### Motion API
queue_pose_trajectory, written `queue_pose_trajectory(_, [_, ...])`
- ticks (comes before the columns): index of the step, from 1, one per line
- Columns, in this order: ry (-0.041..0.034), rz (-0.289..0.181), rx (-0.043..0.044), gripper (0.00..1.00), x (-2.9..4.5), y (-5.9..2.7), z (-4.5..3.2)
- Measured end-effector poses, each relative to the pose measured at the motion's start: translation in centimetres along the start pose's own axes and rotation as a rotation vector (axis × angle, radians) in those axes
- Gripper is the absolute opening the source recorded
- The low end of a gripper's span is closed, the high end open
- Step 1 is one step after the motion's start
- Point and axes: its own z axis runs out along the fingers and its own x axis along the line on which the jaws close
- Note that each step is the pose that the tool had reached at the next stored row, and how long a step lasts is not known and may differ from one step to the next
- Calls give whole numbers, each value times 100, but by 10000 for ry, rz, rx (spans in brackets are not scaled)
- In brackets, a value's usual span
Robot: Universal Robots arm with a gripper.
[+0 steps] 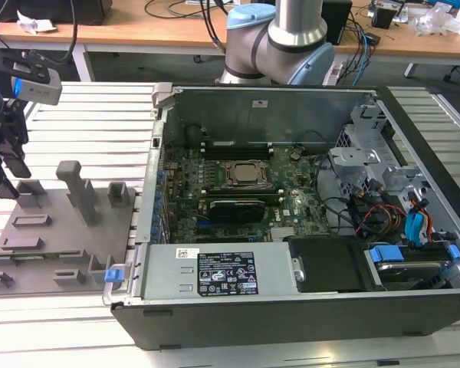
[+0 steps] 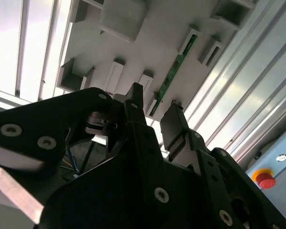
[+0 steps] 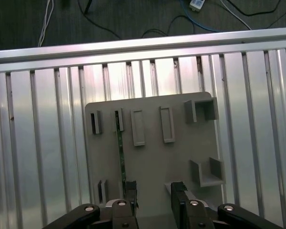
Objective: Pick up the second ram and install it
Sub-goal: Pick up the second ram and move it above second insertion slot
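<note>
while the second ram (image 3: 120, 152) sits on edge in its grey tray (image 3: 152, 167) on the ribbed surface (image 3: 38, 143), the tool (image 3: 154, 191) hovers above, fingers (image 3: 131, 188) apart and empty. pick-up approach, i judge; gripping calls for centring the stick between the fingers, since it lines up with one.

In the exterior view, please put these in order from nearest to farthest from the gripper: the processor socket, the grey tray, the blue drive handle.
Measured from the gripper, which is open at the exterior view's left:
1. the grey tray, right at the gripper, on the left.
2. the processor socket, in the middle of the case.
3. the blue drive handle, at the case's right end.
</note>
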Motion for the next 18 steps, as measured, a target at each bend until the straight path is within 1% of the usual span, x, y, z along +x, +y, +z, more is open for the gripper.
queue_pose_trajectory(10, [2,-42,-2,42,40,-6,49])
queue_pose_trajectory(18, [4,-82,-2,42,67,-11,112])
